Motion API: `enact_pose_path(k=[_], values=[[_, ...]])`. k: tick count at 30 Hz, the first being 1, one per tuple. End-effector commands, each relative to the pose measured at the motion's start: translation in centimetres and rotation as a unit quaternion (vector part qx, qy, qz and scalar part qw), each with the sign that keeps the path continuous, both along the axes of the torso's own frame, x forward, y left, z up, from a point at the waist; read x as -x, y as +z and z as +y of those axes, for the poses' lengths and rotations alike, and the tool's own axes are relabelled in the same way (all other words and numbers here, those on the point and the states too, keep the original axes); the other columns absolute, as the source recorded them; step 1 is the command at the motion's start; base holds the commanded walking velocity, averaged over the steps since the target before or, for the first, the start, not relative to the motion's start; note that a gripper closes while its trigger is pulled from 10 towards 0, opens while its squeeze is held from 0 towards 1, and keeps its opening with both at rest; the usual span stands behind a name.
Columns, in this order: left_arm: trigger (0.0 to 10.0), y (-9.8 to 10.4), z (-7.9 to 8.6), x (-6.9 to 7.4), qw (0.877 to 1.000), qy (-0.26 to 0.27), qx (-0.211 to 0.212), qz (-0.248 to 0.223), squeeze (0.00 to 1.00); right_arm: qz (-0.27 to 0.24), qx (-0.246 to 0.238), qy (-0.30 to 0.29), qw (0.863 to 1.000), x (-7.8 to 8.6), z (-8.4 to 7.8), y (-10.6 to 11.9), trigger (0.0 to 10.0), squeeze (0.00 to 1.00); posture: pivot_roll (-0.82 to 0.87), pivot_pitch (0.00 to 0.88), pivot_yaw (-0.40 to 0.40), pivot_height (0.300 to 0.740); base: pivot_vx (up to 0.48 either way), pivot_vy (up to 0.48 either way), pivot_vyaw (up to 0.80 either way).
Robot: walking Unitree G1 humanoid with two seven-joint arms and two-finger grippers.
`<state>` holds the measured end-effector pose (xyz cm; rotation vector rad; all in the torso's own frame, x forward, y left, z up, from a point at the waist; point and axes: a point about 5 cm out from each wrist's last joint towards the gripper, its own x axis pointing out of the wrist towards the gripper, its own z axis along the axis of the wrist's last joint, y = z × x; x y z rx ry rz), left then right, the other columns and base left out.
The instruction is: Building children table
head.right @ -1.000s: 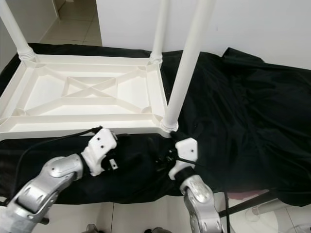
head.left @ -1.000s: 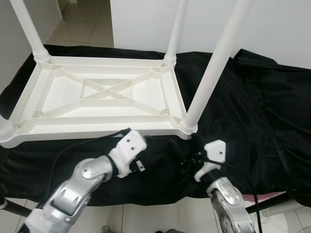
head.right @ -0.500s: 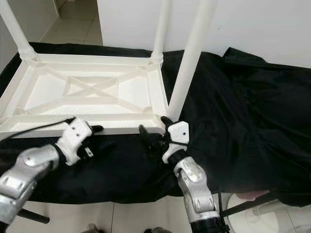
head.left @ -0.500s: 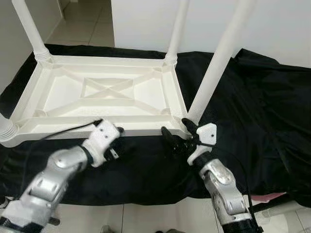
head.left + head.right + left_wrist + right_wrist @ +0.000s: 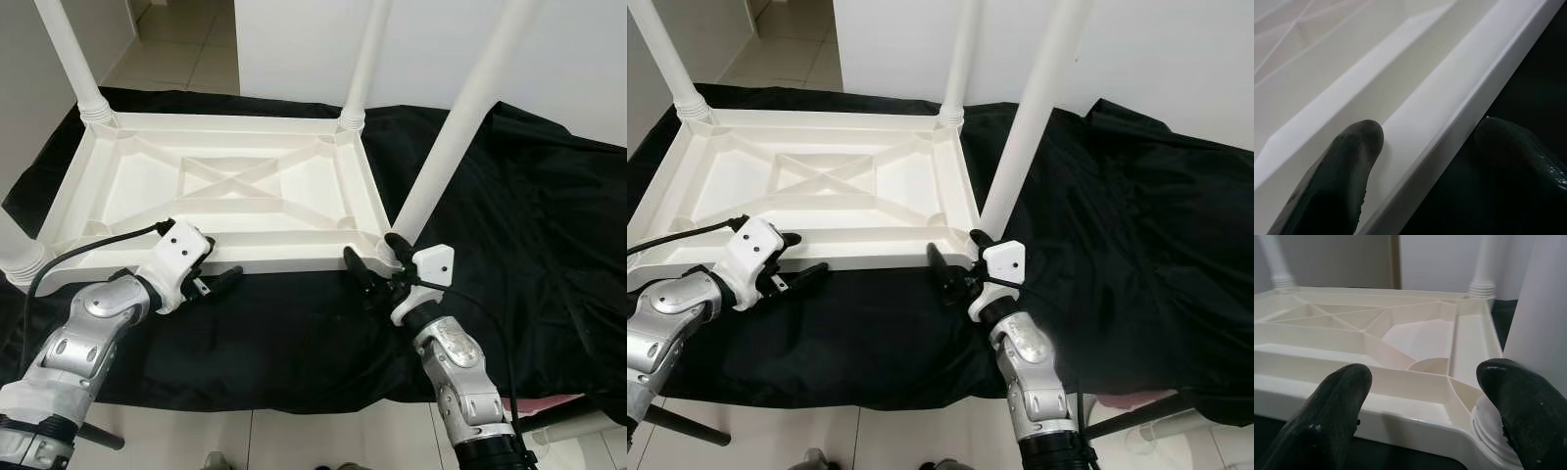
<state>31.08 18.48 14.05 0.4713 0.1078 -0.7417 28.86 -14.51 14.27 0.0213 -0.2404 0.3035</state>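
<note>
White plastic was seen in the left eye view as an upturned children's table, laid top-down on a black cloth with its legs pointing up. A near right leg rose from the table's near right corner, a far right leg from the far right corner, and a far left leg from the far left corner. The left gripper was held at the table's near rim, towards its left half, with its jaws apart. The right gripper was placed at the near right corner, jaws apart, one finger beside the base of the near right leg.

From the right eye view, the same table was shown on the cloth, with pale floor tiles beyond its far left corner and a white wall behind it.

Through the left wrist view, the table's rim was seen running between the two fingers, one over the white inner side and one over the dark cloth.

Through the right wrist view, the ribbed underside was seen between the spread fingers, with the leg's socket just beside one finger.
</note>
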Motion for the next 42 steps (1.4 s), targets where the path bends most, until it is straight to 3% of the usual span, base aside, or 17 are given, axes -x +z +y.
enact_pose_path(k=[1,5,12,13,14,15,16,17,18,19,21,25,27,34,38,39,42], values=[[10.0,-1.0,-0.1,0.2,1.000,-0.008,-0.016,0.017,0.00,0.024,0.001,-0.060,0.998,0.1,-2.4,-1.1,10.0,0.00,-0.01,0.101,-0.045,0.740,0.000,0.000,0.00],[10.0,-2.2,0.2,0.1,0.998,-0.019,-0.036,0.038,0.00,0.025,0.001,-0.092,0.995,-0.3,-3.6,-1.0,10.0,0.00,-0.01,0.100,-0.033,0.740,0.000,0.000,0.00],[10.0,-2.2,0.1,-0.2,0.998,-0.034,-0.031,0.048,0.00,0.024,-0.003,-0.092,0.995,-0.3,-3.3,-1.1,10.0,0.00,-0.01,0.098,-0.024,0.740,0.000,0.000,0.00],[9.3,-2.2,-0.1,-0.2,0.998,-0.040,-0.026,0.052,0.00,0.023,-0.004,-0.091,0.996,-0.3,-3.1,-1.2,10.0,0.00,-0.01,0.098,-0.023,0.740,0.000,0.000,0.00],[9.3,-2.2,-0.1,-0.2,0.998,-0.040,-0.026,0.052,0.00,0.023,-0.004,-0.091,0.996,-0.3,-3.1,-1.2,10.0,0.00,-0.01,0.098,-0.023,0.740,0.000,0.000,0.00],[8.1,-2.2,-0.4,-0.3,0.997,-0.046,-0.021,0.054,0.00,0.022,-0.006,-0.090,0.996,-0.3,-2.9,-1.2,10.0,0.00,-0.01,0.098,-0.023,0.740,0.000,0.000,0.00],[8.1,-2.2,-0.4,-0.3,0.997,-0.046,-0.021,0.054,0.00,0.022,-0.006,-0.090,0.996,-0.3,-2.9,-1.2,10.0,0.00,-0.01,0.098,-0.023,0.740,0.000,0.000,0.00],[4.4,-2.2,-0.6,-0.3,0.997,-0.051,-0.014,0.058,0.00,0.022,-0.008,-0.089,0.996,-0.4,-2.8,-1.3,10.0,0.00,-0.01,0.097,-0.024,0.740,0.000,0.000,0.00],[4.4,-2.2,-0.6,-0.3,0.997,-0.051,-0.014,0.058,0.00,0.022,-0.008,-0.089,0.996,-0.4,-2.8,-1.3,10.0,0.00,-0.01,0.097,-0.024,0.740,0.000,0.000,0.00],[0.2,-2.2,-1.6,-0.2,0.996,-0.067,0.006,0.063,0.00,0.021,-0.010,-0.089,0.996,-0.5,-2.7,-1.2,10.0,0.00,-0.01,0.098,-0.023,0.740,0.000,0.000,0.00],[0.2,-2.2,-1.8,-0.1,0.995,-0.071,0.012,0.064,0.00,0.021,-0.010,-0.090,0.996,-0.6,-2.6,-1.2,10.0,0.00,-0.01,0.098,-0.023,0.740,0.000,0.000,0.00],[0.0,-2.9,-4.4,0.6,0.991,-0.112,0.031,0.072,0.00,0.016,-0.010,-0.090,0.996,-0.9,-2.4,-1.0,10.0,0.00,-0.01,0.098,-0.025,0.740,0.000,0.000,0.00],[0.0,-2.9,-4.5,0.6,0.990,-0.113,0.033,0.071,0.00,0.016,-0.010,-0.090,0.996,-1.0,-2.4,-1.0,10.0,0.00,-0.01,0.098,-0.025,0.740,0.000,0.000,0.00],[0.0,-2.5,-7.5,0.9,0.988,-0.131,0.063,0.059,0.00,0.012,-0.011,-0.086,0.996,-1.3,-2.0,-0.9,10.0,0.00,-0.01,0.099,-0.028,0.740,0.000,0.000,0.00],[0.5,-2.2,-9.0,1.0,0.985,-0.143,0.076,0.051,0.00,0.012,-0.011,-0.085,0.996,-1.4,-1.8,-0.9,10.0,0.00,-0.01,0.099,-0.027,0.740,0.000,0.000,0.00],[1.1,-2.0,-9.6,1.2,0.984,-0.151,0.081,0.049,0.00,0.012,-0.012,-0.084,0.996,-1.4,-1.7,-0.9,10.0,0.00,-0.01,0.099,-0.027,0.740,0.000,0.000,0.00],[0.7,-1.9,-10.2,1.4,0.983,-0.159,0.085,0.046,0.00,0.012,-0.011,-0.083,0.996,-1.4,-1.6,-0.9,10.0,0.00,-0.01,0.099,-0.028,0.740,0.000,0.000,0.00]])
